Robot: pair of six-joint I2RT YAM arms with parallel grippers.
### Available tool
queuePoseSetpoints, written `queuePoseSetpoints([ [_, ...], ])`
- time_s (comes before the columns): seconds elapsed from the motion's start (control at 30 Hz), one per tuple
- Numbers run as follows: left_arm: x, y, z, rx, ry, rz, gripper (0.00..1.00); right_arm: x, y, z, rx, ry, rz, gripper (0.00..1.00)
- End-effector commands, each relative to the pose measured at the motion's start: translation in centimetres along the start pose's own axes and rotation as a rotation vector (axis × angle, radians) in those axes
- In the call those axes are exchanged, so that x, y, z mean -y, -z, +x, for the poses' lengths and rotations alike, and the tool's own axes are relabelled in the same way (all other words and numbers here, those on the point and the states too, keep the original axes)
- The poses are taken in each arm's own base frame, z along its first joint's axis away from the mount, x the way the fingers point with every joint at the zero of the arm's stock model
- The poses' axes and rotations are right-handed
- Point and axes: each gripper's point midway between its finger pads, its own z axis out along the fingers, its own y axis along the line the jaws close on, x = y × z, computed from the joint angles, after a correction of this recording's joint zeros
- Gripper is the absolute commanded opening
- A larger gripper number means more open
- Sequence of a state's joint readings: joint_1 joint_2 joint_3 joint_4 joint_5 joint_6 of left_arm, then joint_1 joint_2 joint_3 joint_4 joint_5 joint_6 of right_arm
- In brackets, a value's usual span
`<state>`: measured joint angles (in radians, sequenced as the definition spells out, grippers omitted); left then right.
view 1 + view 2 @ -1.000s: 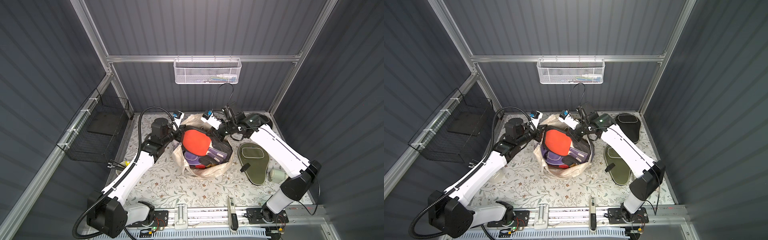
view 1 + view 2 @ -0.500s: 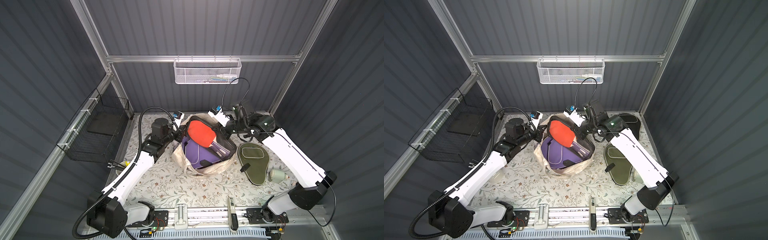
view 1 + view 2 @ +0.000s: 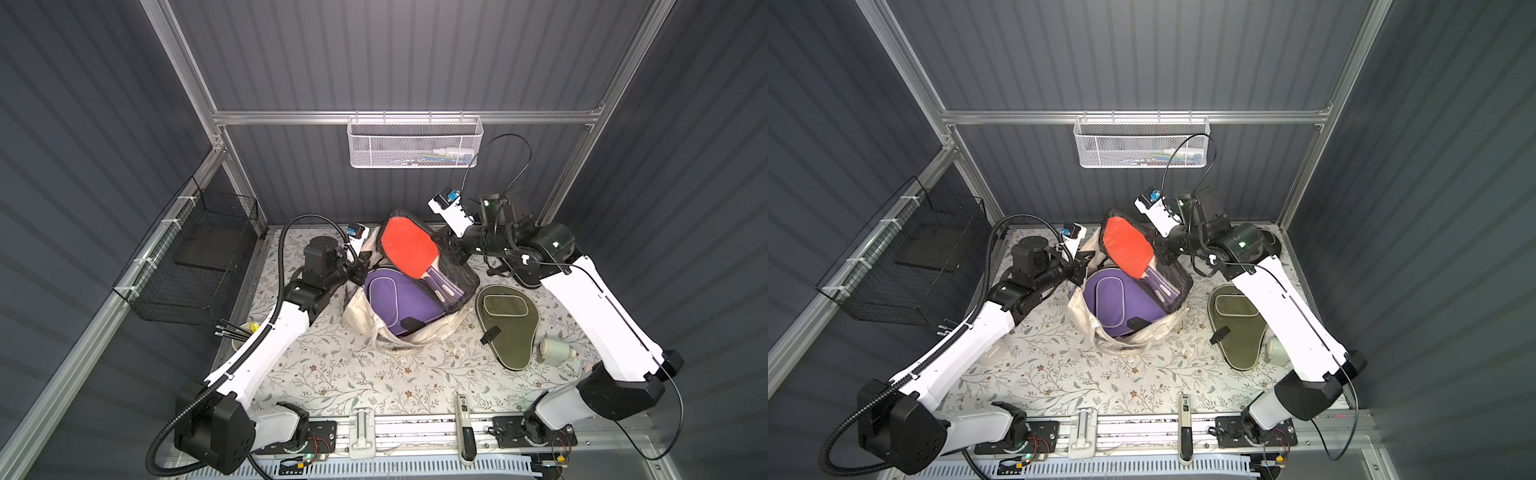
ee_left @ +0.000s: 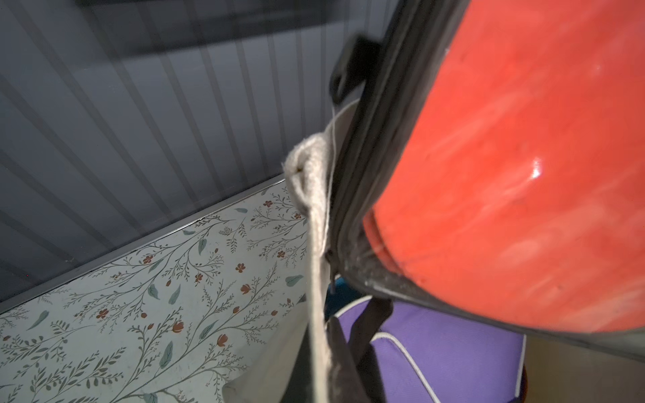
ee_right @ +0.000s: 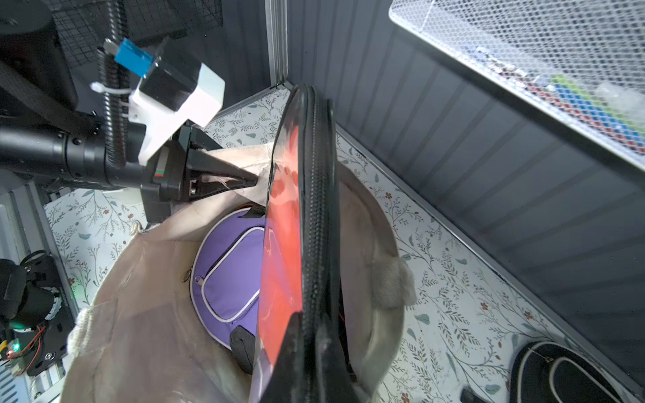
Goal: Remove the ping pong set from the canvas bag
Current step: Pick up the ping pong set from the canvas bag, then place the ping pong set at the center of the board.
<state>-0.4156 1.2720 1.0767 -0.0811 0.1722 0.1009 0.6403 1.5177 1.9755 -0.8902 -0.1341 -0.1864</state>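
Ping-pong pack (image 3: 409, 249), a clear zipped rectangle showing a red paddle, hangs clamped in the right gripper (image 3: 455, 252). The left gripper (image 5: 249, 181) pinches the cream canvas bag (image 3: 357, 309) by its rim. A snagged corner could drag the bag.

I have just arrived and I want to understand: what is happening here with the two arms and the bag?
The right gripper is shut on the edge of a clear zip pack with a red paddle and holds it tilted over the canvas bag, its lower end at the opening. The left gripper pinches the bag's rim. A purple case lies in the bag; an olive case lies on the table beside it.
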Motion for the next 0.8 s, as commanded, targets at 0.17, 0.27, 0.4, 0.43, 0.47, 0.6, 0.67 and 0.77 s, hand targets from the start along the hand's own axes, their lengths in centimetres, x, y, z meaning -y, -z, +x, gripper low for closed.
queuePoseSetpoints([
  [0.17,0.2,0.1,-2.2,0.065,-0.013,0.019,0.00,2.5,6.0,-5.4,0.197,-0.035,0.157,0.00],
  [0.27,0.2,0.1,-2.1,0.067,-0.011,0.019,0.00,3.9,8.0,-6.5,0.232,-0.046,0.234,0.00],
  [0.4,0.3,0.1,-2.2,0.073,-0.011,0.024,0.00,6.1,10.9,-7.5,0.263,-0.053,0.344,0.00],
  [0.43,0.3,0.1,-2.3,0.074,-0.012,0.025,0.00,6.8,11.6,-7.5,0.267,-0.063,0.371,0.00],
  [0.47,0.3,0.1,-2.3,0.077,-0.011,0.024,0.00,7.8,12.4,-7.4,0.272,-0.085,0.401,0.00],
  [0.6,0.4,0.0,-2.8,0.095,-0.008,0.032,0.00,11.5,15.2,-5.9,0.287,-0.184,0.499,0.00],
  [0.67,0.5,-0.1,-3.1,0.097,-0.009,0.038,0.00,13.2,15.8,-4.4,0.270,-0.230,0.534,0.00],
  [0.77,0.5,0.0,-3.3,0.099,-0.009,0.042,0.00,15.1,15.7,-1.8,0.248,-0.305,0.551,0.00],
])
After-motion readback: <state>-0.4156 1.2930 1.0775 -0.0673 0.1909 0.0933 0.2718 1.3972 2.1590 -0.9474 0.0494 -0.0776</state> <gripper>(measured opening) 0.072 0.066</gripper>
